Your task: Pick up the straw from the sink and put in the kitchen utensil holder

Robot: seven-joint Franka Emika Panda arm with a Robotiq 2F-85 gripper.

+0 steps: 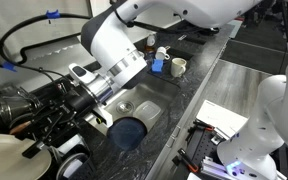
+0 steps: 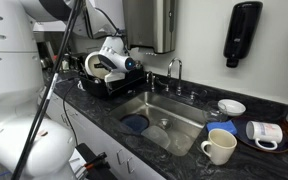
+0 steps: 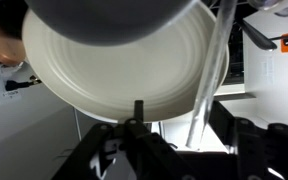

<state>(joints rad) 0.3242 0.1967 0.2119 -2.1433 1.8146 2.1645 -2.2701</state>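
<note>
My gripper (image 3: 189, 135) is opening around a clear straw (image 3: 212, 75) that runs up and to the right between the fingers. A large white plate (image 3: 104, 70) stands close in front of it. In both exterior views the arm reaches over the black dish rack (image 2: 102, 86) beside the sink, and the gripper (image 2: 125, 66) sits low among the dishes (image 1: 72, 92). The steel sink (image 2: 179, 110) (image 1: 149, 98) holds a dark blue round thing (image 2: 136, 123) (image 1: 129, 130). I cannot make out a utensil holder apart from the rack.
A chrome faucet (image 2: 172, 72) stands behind the sink. On the dark stone counter are a white mug (image 2: 219, 147), a tipped mug (image 2: 264, 132) and a white bowl (image 2: 231, 106). A black dispenser (image 2: 242, 35) hangs on the wall. Dishes (image 1: 14, 100) fill the rack.
</note>
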